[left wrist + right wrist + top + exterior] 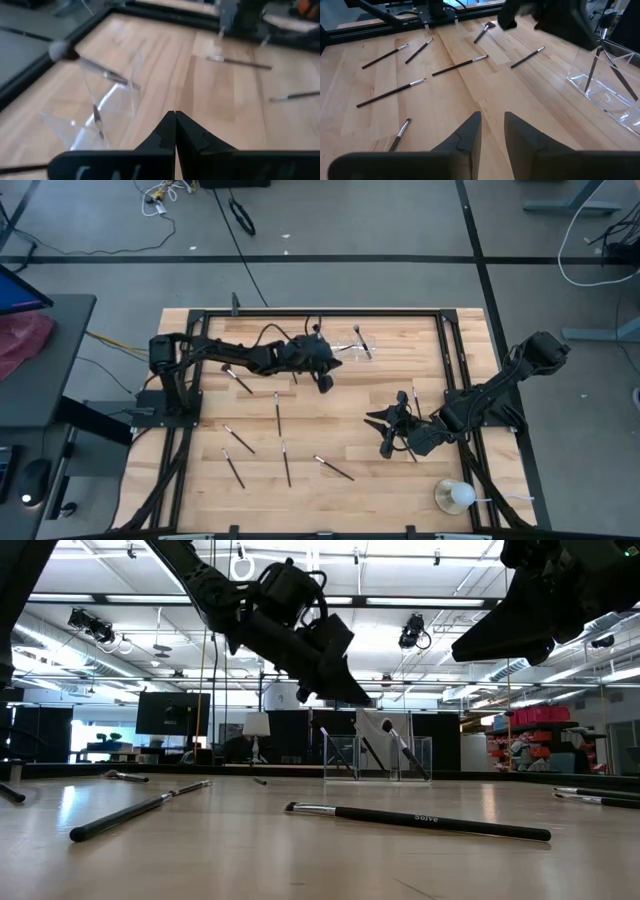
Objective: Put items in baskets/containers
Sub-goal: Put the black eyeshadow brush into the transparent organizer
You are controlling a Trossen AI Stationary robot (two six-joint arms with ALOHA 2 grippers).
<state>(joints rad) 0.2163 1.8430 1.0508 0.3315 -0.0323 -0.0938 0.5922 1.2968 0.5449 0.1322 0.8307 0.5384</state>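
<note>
Two or three makeup brushes already stand leaning in the clear organizer, upper centre of the high view, so the job looks barely begun: some eight more brushes lie scattered across the wooden table, mostly lower left. The left gripper hangs just below-left of the organizer, fingers pressed together on nothing. The right gripper, right of centre, holds its fingers slightly parted and empty. Pale lettering on the nearest brush handle is too small to read.
</note>
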